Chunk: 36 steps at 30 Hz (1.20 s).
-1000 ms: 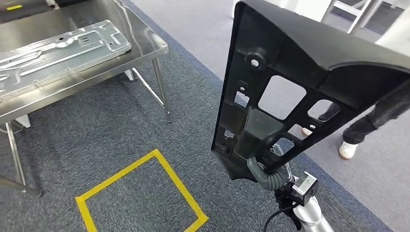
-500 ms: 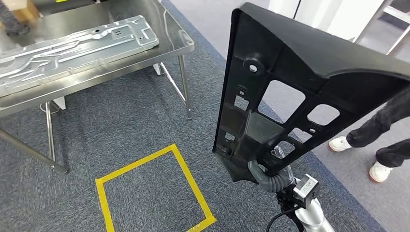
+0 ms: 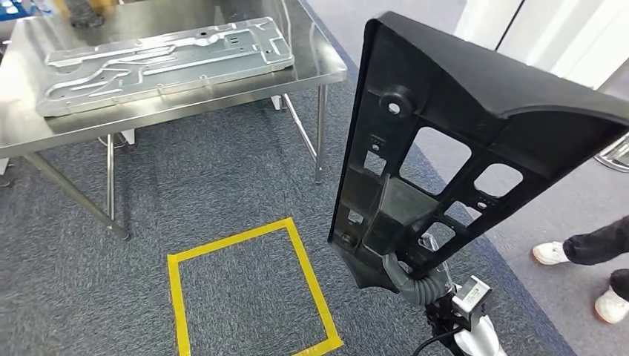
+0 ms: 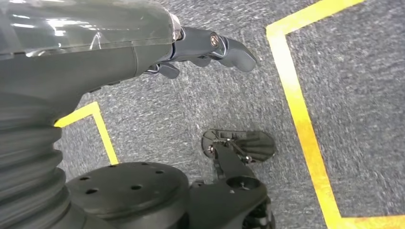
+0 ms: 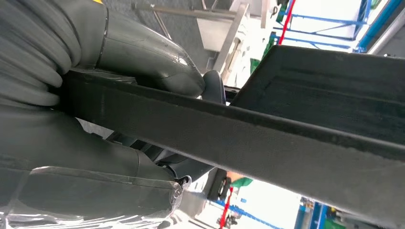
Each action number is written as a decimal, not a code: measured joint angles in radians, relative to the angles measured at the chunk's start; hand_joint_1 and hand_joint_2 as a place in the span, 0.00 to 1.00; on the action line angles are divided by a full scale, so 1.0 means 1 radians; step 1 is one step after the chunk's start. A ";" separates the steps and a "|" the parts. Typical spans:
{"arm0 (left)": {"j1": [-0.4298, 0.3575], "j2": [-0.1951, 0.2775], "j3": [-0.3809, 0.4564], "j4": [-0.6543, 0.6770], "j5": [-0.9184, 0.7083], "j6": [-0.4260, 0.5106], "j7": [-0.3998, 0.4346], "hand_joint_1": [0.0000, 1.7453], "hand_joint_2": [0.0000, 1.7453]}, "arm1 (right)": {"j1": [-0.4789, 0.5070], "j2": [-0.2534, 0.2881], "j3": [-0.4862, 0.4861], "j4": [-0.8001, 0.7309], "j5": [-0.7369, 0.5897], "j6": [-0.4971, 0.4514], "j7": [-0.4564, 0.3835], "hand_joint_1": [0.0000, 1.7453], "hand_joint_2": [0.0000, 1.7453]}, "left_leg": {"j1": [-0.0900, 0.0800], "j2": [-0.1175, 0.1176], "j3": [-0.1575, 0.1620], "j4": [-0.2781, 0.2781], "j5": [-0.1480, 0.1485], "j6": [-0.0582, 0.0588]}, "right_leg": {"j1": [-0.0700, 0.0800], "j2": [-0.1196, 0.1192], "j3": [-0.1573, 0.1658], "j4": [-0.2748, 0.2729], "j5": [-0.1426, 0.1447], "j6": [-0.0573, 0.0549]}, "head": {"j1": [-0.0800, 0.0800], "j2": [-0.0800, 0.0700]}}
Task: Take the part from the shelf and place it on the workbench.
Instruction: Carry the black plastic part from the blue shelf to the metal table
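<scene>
black plastic part: held upright at its lower end by right hand, fingers closed on it. left hand: nothing held, fingers spread open. step: carrying to table. next: part to be lowered onto bare near edge, beside metal plate.

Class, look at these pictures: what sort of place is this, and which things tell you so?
Probably a factory or workshop floor: a steel workbench carrying a pressed metal panel, and a yellow tape square marked on the carpet.
</scene>
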 joint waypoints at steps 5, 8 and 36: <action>-0.001 -0.006 -0.005 0.000 -0.005 0.001 0.006 0.00 1.00 | 0.008 0.000 0.000 -0.013 0.007 -0.009 0.007 0.95 1.00 | -0.001 -0.053 -0.009 0.023 -0.008 -0.017 | -0.004 0.059 0.115 -0.270 0.137 -0.011 | 0.000 0.000; 0.003 -0.006 -0.005 0.000 -0.004 0.005 0.017 0.00 1.00 | 0.011 0.000 0.000 -0.019 0.011 -0.006 0.013 0.95 1.00 | 0.001 -0.070 -0.019 0.028 -0.008 -0.034 | 0.000 0.044 0.116 -0.278 0.138 -0.027 | 0.000 0.000; 0.005 -0.018 -0.011 0.000 -0.003 0.019 0.032 0.00 1.00 | -0.029 0.001 0.009 -0.007 0.038 -0.015 0.049 0.95 1.00 | -0.011 -0.005 -0.013 0.055 -0.039 -0.014 | 0.005 0.010 0.087 -0.240 0.130 -0.018 | 0.000 0.000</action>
